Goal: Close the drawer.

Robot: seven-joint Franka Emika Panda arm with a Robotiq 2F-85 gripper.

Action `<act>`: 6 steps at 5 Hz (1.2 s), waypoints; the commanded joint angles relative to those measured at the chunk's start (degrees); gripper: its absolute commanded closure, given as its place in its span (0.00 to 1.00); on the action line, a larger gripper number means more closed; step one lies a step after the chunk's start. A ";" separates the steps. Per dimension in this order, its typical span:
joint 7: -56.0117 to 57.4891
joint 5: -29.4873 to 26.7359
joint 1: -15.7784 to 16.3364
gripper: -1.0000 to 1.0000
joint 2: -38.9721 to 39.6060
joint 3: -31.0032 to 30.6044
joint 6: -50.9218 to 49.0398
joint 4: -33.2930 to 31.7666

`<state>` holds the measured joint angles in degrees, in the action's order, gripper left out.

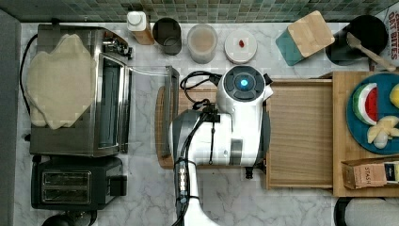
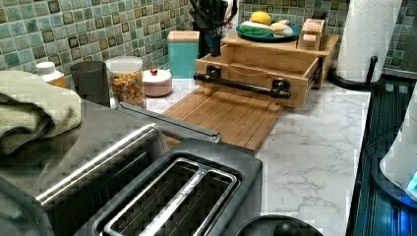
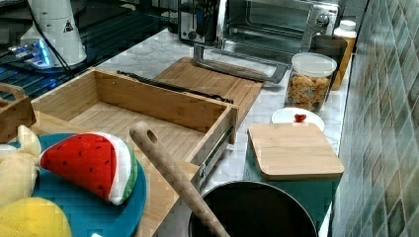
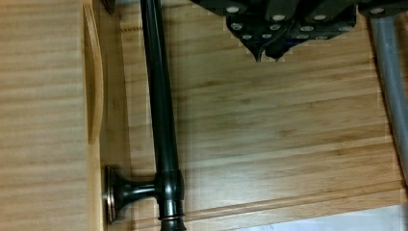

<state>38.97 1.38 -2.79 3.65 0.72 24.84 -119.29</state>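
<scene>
Gripper (image 4: pixel 267 53) fingers appear pressed together, holding nothing, above the cutting board (image 4: pixel 288 144) just beside the handle (image 4: pixel 161 115). Drawer (image 1: pixel 301 134) stands fully extended from its wooden box (image 1: pixel 342 132). Rigid, light bamboo on slides: push squarely on the front panel (image 2: pixel 246 81) or handle midpoint.

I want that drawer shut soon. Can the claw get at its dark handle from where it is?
Probably yes. In the wrist view the claw hangs over the cutting board, right beside the handle on the open drawer, and nothing lies between them.
</scene>
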 commanded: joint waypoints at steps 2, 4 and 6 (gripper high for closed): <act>3.79 0.25 -1.57 1.00 0.60 1.54 18.36 -11.60; 5.37 0.89 -2.40 1.00 4.42 2.33 24.59 -13.16; 5.90 1.63 -2.75 1.00 5.17 3.12 22.17 -13.90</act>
<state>43.17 2.08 -3.84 10.56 2.15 47.22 -131.15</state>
